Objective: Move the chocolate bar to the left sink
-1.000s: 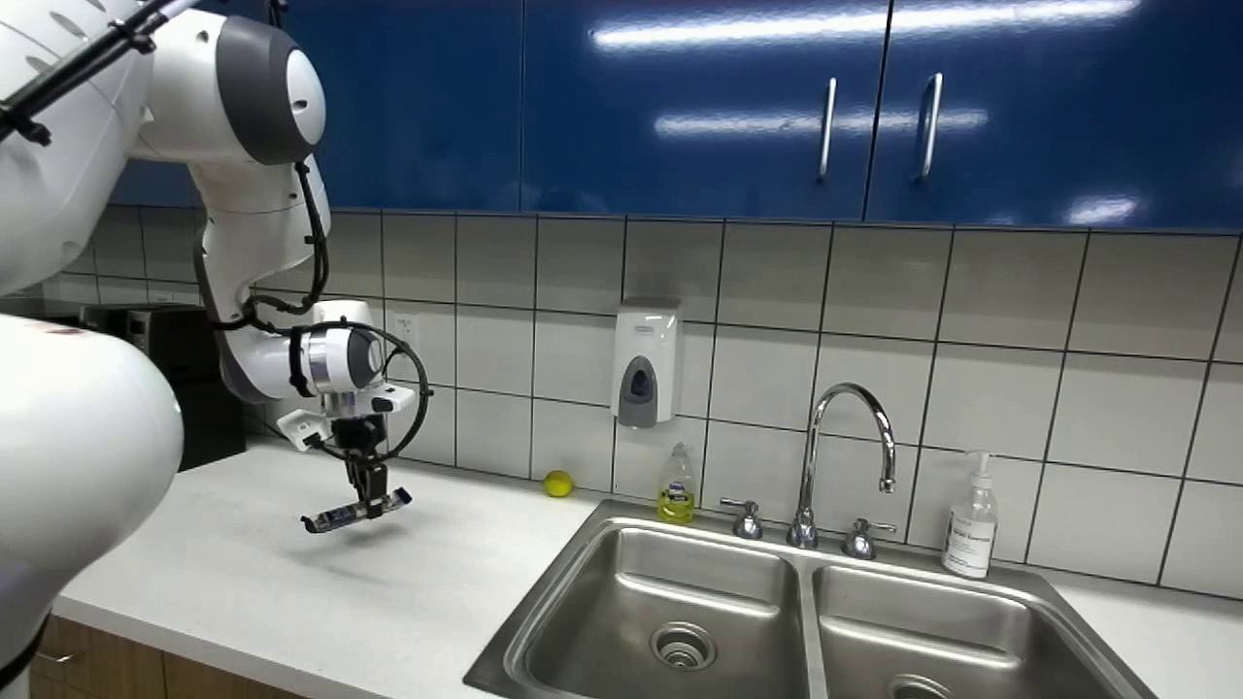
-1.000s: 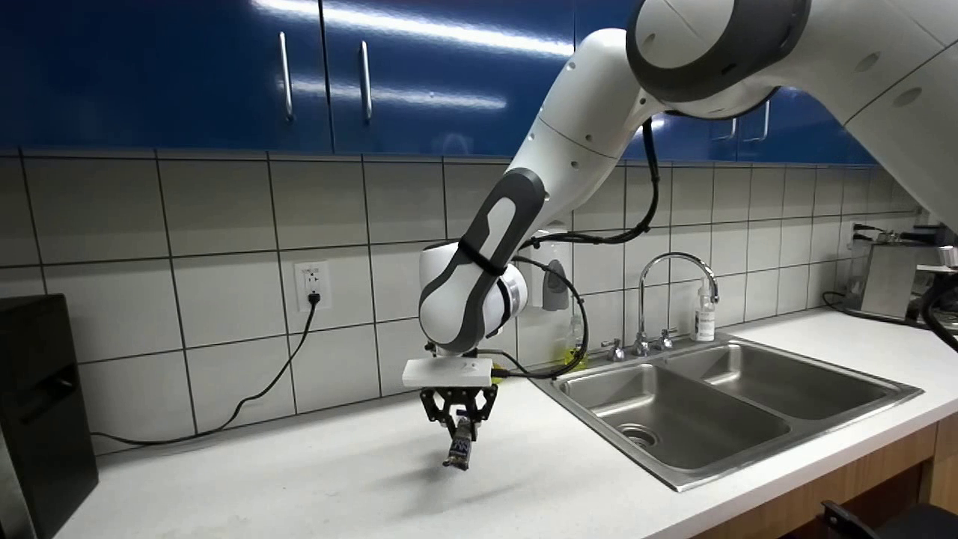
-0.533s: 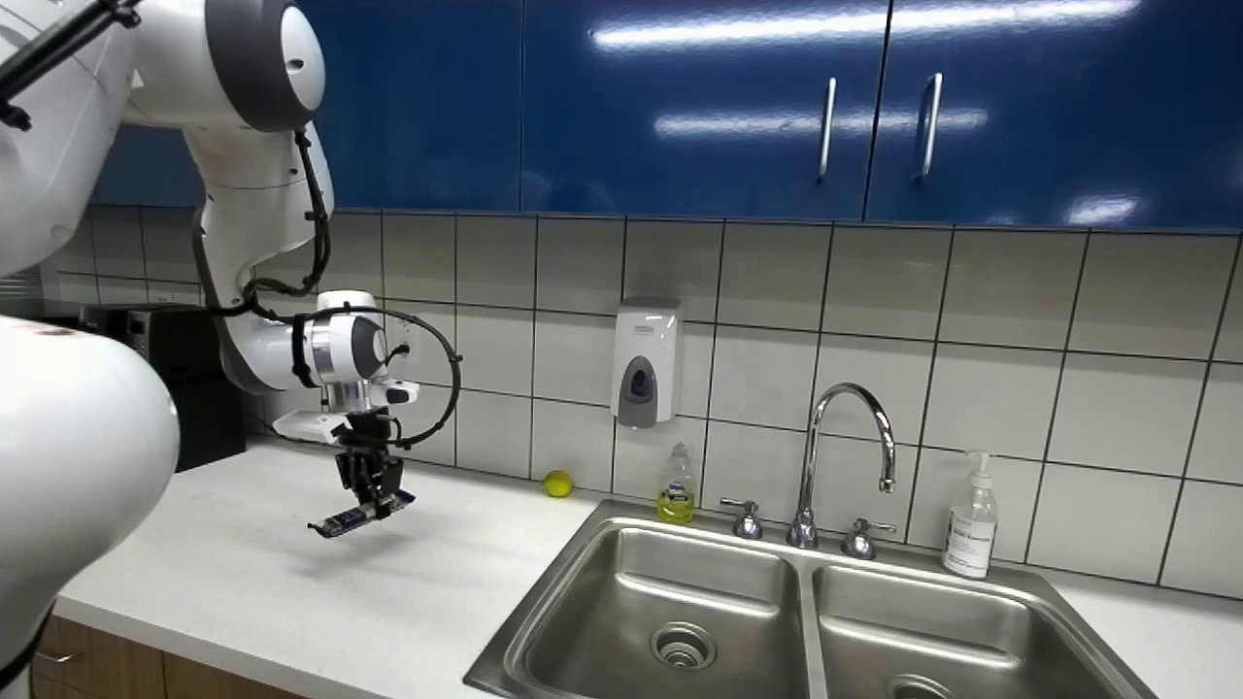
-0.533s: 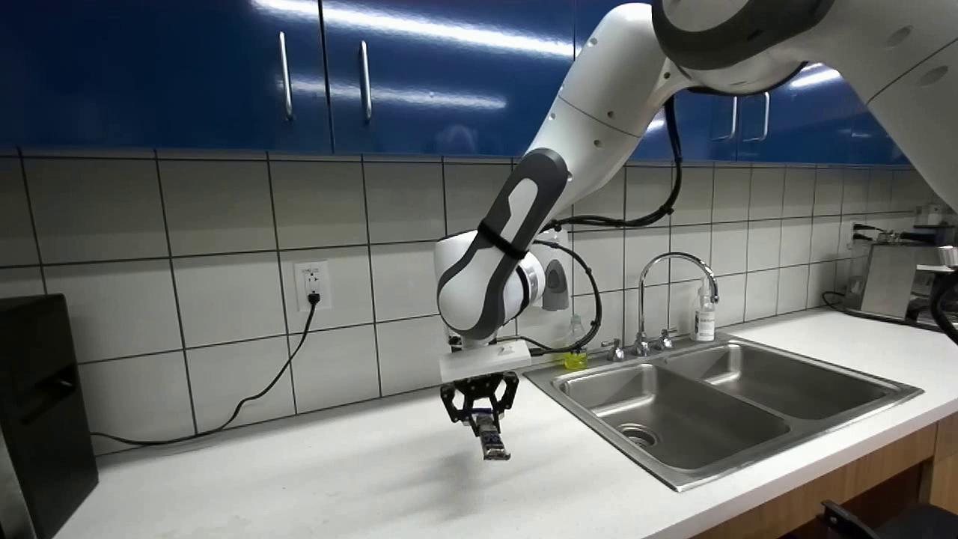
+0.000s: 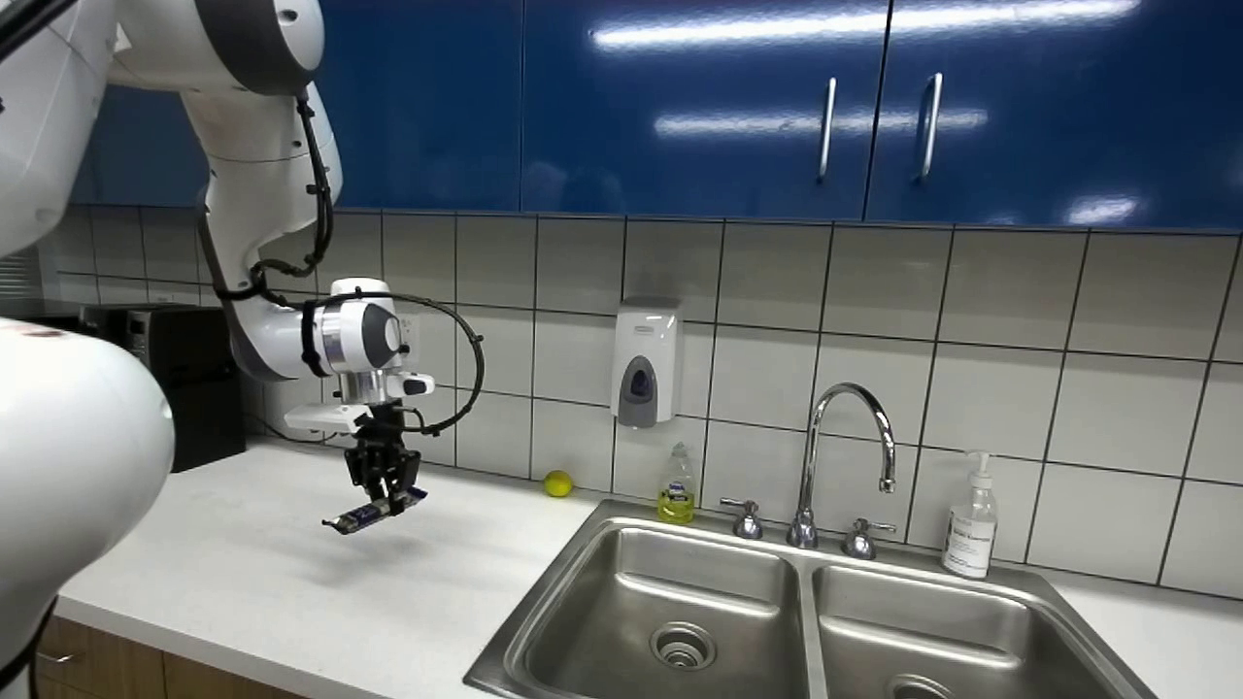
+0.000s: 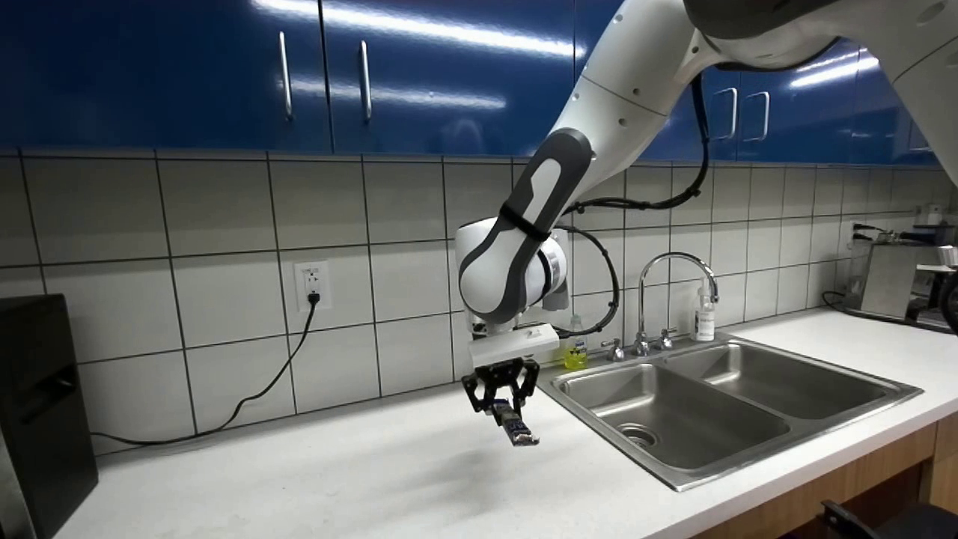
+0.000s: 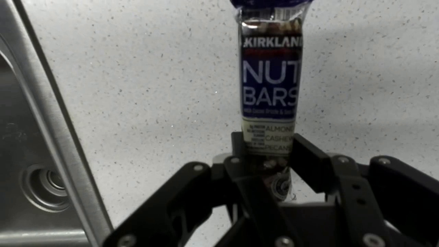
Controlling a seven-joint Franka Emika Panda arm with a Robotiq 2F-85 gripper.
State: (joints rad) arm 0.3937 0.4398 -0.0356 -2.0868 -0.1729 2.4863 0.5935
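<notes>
One white table (image 5: 233,563), left sink (image 5: 592,621) set in between front and back edges. Black pincer (image 7: 268,147) grasping chocolate bar (image 7: 270,85) aloft over table, outside left sink. Bar's long axis roughly front-to-back across table, longer end pointing toward table's front edge. Wrist view alone lets "NUT BARS" be read on bar. Yellow ball (image 5: 557,483), near back edge, shows only in an exterior view.
</notes>
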